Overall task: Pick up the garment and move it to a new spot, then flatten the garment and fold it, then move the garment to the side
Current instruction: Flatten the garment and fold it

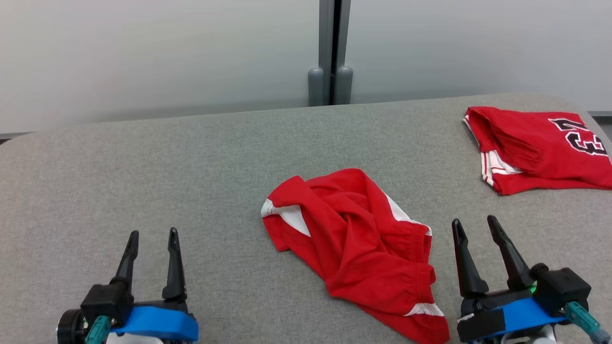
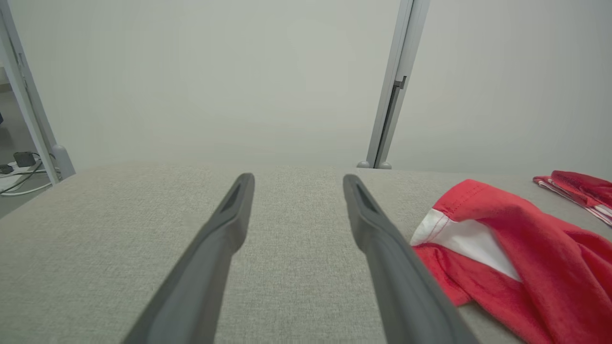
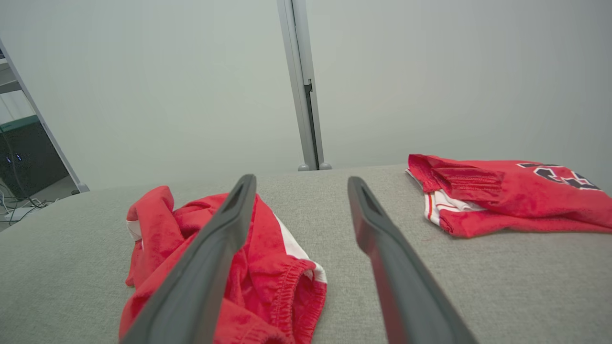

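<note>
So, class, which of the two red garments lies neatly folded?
The numbered red garment at the far right; the middle red garment lies crumpled.

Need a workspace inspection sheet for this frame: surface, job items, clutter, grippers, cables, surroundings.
Surface: grey fabric tabletop, no wrinkles seen.
Job's things: red shorts, crumpled mid-table, not yet flattened or folded.
Clutter: folded red jersey at far right, apart from the shorts.
Grippers: left gripper and right gripper open, empty, either side of the shorts.
Cables: white cables on the floor past the table's left end.
Surroundings: pale wall panels, grey post behind the table.
</note>
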Controlling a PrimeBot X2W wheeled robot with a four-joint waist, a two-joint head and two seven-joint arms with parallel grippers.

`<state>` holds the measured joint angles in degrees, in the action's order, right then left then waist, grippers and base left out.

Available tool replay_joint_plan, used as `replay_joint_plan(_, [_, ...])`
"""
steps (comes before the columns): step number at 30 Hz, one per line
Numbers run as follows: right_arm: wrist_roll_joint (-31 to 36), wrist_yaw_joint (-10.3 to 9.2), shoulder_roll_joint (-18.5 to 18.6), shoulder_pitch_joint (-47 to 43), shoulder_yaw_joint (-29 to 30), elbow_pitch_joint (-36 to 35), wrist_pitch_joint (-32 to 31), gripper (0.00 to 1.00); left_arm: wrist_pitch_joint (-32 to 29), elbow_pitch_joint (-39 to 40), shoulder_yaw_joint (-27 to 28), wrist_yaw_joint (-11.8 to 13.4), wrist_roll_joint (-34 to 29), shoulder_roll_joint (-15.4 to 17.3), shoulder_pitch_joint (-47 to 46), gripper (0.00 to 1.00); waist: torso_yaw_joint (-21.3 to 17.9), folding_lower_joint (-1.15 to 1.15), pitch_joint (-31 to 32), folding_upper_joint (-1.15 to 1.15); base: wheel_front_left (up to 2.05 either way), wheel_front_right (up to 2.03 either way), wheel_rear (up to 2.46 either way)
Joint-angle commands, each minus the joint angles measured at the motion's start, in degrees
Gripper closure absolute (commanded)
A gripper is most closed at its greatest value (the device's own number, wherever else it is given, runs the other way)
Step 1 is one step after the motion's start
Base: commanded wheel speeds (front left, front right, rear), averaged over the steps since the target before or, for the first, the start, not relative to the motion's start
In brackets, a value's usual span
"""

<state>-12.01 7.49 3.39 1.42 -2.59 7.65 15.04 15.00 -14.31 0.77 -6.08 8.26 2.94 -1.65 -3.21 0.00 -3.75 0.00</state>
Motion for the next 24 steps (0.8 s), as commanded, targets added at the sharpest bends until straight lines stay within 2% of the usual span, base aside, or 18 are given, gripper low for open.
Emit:
replay_joint_plan(1, [0.53,0.02,-0.31,1.37,-0.12,0.17,0.18,0.00,0.24,-0.39,-0.65,-0.41,-0.59,0.16,-1.57,0.00,-0.30,0.00,-0.40,0.00,0.00,0.00,0.00])
replay_joint_plan(10, [0.71,0.02,-0.45,3.28,-0.78,1.00,0.18,0.00,0.24,-5.06,-8.64,-1.47,-0.64,2.66,-9.16,0.00,-2.89,0.00,-2.91,0.00,0.00,0.00,0.00])
replay_joint_plan(17, [0.21,0.02,-0.48,4.38,-1.19,0.61,0.18,0.00,0.20,-11.15,-17.88,-1.39,2.21,6.88,-14.33,0.00,-5.60,0.00,-5.79,0.00,0.00,0.00,0.00])
replay_joint_plan(24, [0.01,0.02,-0.50,5.88,-1.21,0.01,0.18,0.00,0.19,-17.28,-23.32,-1.39,5.10,10.52,-18.97,0.00,-7.81,0.00,-8.96,0.00,0.00,0.00,0.00])
